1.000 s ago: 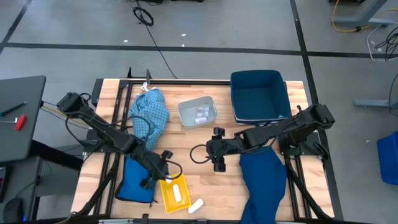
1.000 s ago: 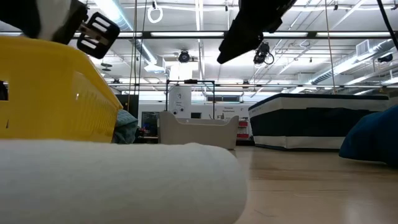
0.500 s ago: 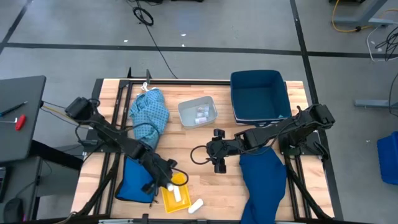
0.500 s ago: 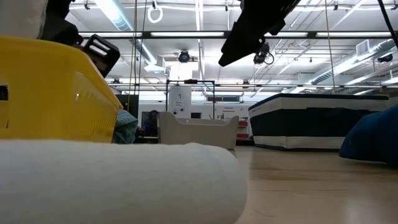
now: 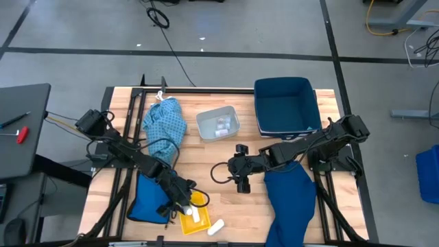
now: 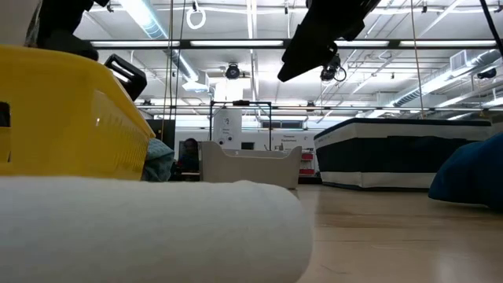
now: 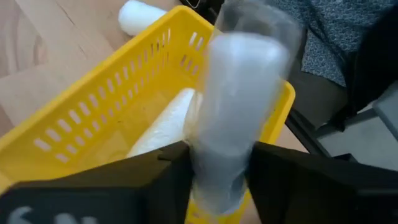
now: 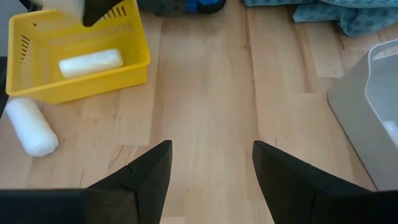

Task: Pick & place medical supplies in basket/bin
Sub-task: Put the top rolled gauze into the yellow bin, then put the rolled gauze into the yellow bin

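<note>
The left gripper (image 7: 217, 168) is opening its jaws to let go of a white roll (image 7: 239, 118), just above the rim of the yellow basket (image 7: 93, 118). A second white roll (image 8: 90, 63) lies inside the basket; a third roll (image 8: 31, 126) lies on the bench just outside the basket's wall, near the bench's front edge. The basket sits beside a bright blue pouch (image 5: 147, 199) at the front left of the wooden bench (image 5: 219, 154). The right gripper (image 8: 211, 168) hovers over bare wood at mid-bench with its jaws spread apart and nothing between them; open wood lies between it and the basket. The navy cloth (image 5: 290, 199) lies just beside the right arm, reaching the front edge. Toward the back stand a grey tray (image 5: 218, 123) with small items, a navy bin (image 5: 285, 104) at the right rear, and a light blue patterned cloth (image 5: 164, 123) at the left rear. The low view shows a hall with ceiling lights beyond the bench.
</note>
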`<act>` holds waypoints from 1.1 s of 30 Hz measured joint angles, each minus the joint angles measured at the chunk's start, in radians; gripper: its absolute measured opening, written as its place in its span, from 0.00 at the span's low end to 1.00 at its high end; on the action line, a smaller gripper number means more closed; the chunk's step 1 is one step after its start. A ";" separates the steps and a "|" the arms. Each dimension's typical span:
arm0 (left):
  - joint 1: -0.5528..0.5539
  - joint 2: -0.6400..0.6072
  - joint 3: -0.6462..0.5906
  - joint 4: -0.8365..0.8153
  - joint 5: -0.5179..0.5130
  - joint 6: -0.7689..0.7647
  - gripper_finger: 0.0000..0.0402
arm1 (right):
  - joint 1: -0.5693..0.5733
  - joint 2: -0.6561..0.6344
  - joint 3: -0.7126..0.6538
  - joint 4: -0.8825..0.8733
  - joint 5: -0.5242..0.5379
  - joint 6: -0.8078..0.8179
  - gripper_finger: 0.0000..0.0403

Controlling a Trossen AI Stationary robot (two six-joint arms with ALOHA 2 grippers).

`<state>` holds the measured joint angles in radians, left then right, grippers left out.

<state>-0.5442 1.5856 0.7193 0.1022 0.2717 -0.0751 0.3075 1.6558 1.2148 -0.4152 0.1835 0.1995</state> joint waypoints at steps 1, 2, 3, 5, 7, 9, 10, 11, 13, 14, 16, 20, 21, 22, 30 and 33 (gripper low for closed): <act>0.000 0.000 0.000 0.000 0.001 -0.002 0.36 | 0.001 0.000 0.000 0.000 -0.001 0.004 0.57; 0.000 0.000 0.000 0.000 0.004 -0.004 0.38 | 0.004 0.000 0.000 0.000 -0.002 0.005 0.57; 0.000 0.000 0.000 0.000 0.010 -0.005 0.40 | 0.005 0.000 0.000 0.000 -0.002 0.004 0.57; 0.000 0.000 0.000 0.000 0.017 -0.006 0.43 | 0.013 0.000 0.000 0.000 -0.005 0.003 0.57; 0.000 0.000 0.000 0.000 0.018 -0.008 0.45 | 0.022 0.000 0.000 0.000 -0.022 0.003 0.57; 0.001 0.000 0.000 0.004 0.013 -0.008 0.47 | 0.033 0.000 0.000 0.002 -0.037 0.004 0.57; 0.002 0.000 0.000 0.008 0.004 -0.007 0.47 | 0.040 0.000 0.000 0.008 -0.046 0.005 0.57; 0.002 0.000 0.000 0.014 -0.008 -0.001 0.48 | 0.048 0.000 0.000 0.020 -0.057 0.005 0.57; 0.002 -0.003 0.000 0.023 -0.035 0.017 0.48 | 0.064 0.010 0.000 0.069 -0.096 0.004 0.57; 0.003 -0.004 0.000 0.029 -0.053 0.029 0.48 | 0.073 0.020 0.001 0.104 -0.127 0.003 0.57; 0.003 -0.009 0.000 0.038 -0.100 0.050 0.48 | 0.092 0.052 0.001 0.165 -0.176 0.003 0.57; 0.018 -0.022 0.000 0.065 -0.211 0.084 0.48 | 0.124 0.149 0.001 0.295 -0.264 0.003 0.57; 0.023 -0.027 0.000 0.072 -0.233 0.089 0.48 | 0.131 0.175 0.001 0.326 -0.271 0.005 0.57; 0.028 -0.034 -0.001 0.067 -0.250 0.096 0.48 | 0.138 0.196 0.001 0.353 -0.272 0.005 0.57; 0.069 -0.068 -0.001 0.099 -0.382 0.131 0.48 | 0.191 0.327 0.001 0.466 -0.275 0.045 0.57; 0.087 -0.081 0.000 0.111 -0.466 0.135 0.48 | 0.206 0.359 0.000 0.486 -0.276 0.055 0.57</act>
<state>-0.4574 1.5044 0.7189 0.2136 -0.1944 0.0599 0.5136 2.0146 1.2152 0.0709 -0.0925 0.2546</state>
